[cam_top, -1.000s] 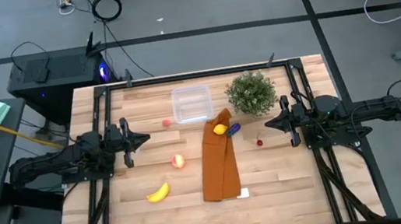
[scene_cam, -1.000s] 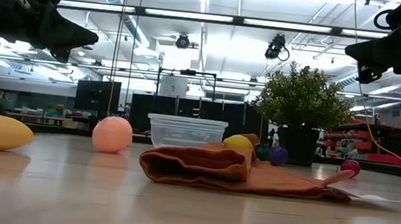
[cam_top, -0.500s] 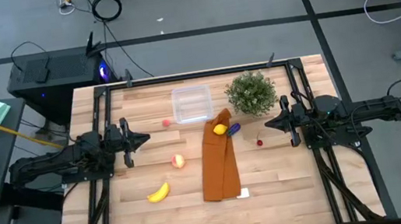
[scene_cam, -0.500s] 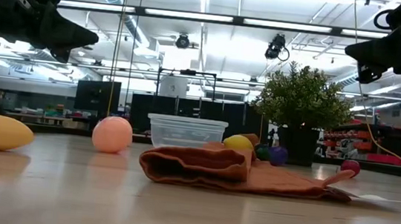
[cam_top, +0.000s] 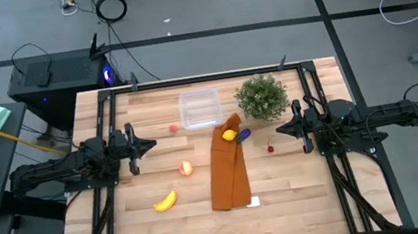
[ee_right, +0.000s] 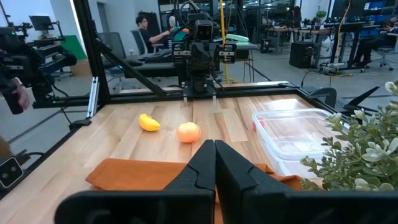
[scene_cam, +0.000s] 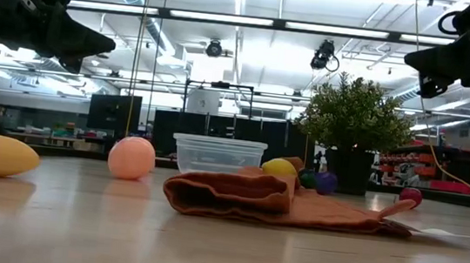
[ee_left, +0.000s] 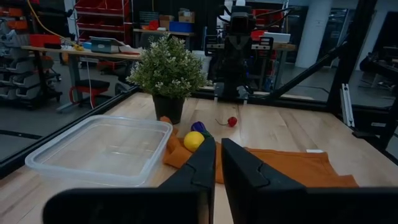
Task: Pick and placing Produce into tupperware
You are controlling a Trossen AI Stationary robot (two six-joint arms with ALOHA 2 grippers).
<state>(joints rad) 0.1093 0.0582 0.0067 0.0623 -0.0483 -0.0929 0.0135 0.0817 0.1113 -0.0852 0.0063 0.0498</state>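
The clear tupperware (cam_top: 200, 107) stands at the table's far middle, with nothing in it. A yellow lemon (cam_top: 230, 135) and a dark purple piece (cam_top: 243, 134) lie on the far end of the orange-brown cloth (cam_top: 227, 164). A red-orange round fruit (cam_top: 186, 168), a banana (cam_top: 165, 201) and a small red piece (cam_top: 173, 128) rest on the wood left of the cloth. Another red piece (cam_top: 270, 148) lies to its right. My left gripper (cam_top: 151, 145) hangs shut and level above the table's left side. My right gripper (cam_top: 278, 130) hangs shut and level above the right side. Both are clear of everything.
A green potted plant (cam_top: 261, 97) stands right of the tupperware, close to my right gripper. Black frame rails (cam_top: 104, 132) run along both table sides. A small white tag (cam_top: 253, 202) lies at the cloth's near end. Bare wood lies between the fruits and the near edge.
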